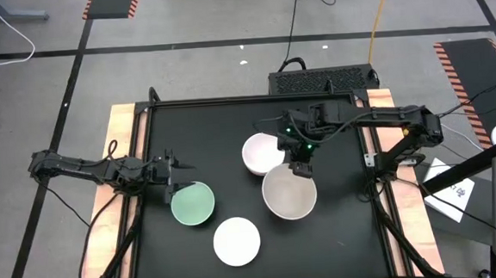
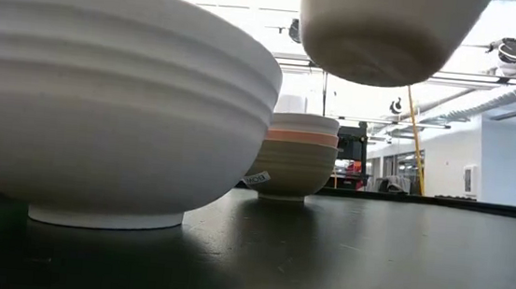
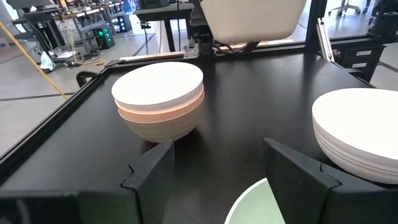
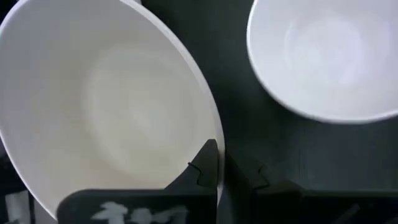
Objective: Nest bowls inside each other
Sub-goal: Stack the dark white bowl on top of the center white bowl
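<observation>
You can read no text anywhere: the small sticker [image 2: 256,178] on the side of the stacked bowls [image 2: 294,157] and the printed paper [image 1: 455,188] beside the counter [image 1: 230,123] both carry marks too small to make out.

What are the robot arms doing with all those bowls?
They are stacking bowls inside each other. The right tool is shut on the rim of the beige bowl and holds it up off the table. A stack of three bowls already sits nearby, white on top. The left tool is open at the edge of the mint green bowl. One white bowl sits alone.
</observation>
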`<state>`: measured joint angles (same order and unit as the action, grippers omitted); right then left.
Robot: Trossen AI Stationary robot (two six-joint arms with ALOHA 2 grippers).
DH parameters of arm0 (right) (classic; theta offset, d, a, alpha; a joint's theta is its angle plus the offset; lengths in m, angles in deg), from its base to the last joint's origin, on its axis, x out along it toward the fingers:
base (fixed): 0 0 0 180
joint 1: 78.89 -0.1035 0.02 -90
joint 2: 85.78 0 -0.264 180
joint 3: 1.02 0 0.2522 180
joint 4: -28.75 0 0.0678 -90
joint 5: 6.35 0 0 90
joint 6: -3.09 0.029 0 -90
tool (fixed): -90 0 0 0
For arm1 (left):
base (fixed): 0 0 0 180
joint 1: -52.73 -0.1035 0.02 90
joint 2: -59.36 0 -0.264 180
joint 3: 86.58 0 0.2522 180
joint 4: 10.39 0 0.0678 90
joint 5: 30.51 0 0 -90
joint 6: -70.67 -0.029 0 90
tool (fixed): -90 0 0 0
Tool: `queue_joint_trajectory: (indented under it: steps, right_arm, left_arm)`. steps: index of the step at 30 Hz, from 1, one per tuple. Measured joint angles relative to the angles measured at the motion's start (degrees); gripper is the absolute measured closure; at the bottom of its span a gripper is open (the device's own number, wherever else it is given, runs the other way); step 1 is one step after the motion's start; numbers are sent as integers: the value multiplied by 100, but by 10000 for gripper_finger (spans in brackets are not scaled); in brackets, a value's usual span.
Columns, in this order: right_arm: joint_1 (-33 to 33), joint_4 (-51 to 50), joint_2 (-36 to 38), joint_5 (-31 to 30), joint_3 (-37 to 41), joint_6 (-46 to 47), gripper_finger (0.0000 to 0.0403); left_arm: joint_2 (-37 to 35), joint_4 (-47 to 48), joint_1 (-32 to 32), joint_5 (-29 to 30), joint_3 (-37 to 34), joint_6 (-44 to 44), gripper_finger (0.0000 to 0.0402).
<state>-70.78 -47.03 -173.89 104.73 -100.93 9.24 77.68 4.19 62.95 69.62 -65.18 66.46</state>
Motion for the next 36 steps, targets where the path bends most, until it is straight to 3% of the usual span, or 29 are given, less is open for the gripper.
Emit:
queue_joint_trajectory:
  steps: [5,10,26,36]
  right_arm:
    - [213,648,-99,59,-4,-87,401]
    - [570,414,-449,151,-205,-256,400]
    - [1297,-198,-1758,138,-2477,-1296,400]
    - [1956,-380,-2244,105,-2817,-1572,399]
  left_arm:
    - [0,-28,0,0,0,-57,160]
    - [0,-85,2,-2,0,-61,160]
    - [5,101,0,-2,0,-107,160]
    - [5,118,-1,-2,0,-205,160]
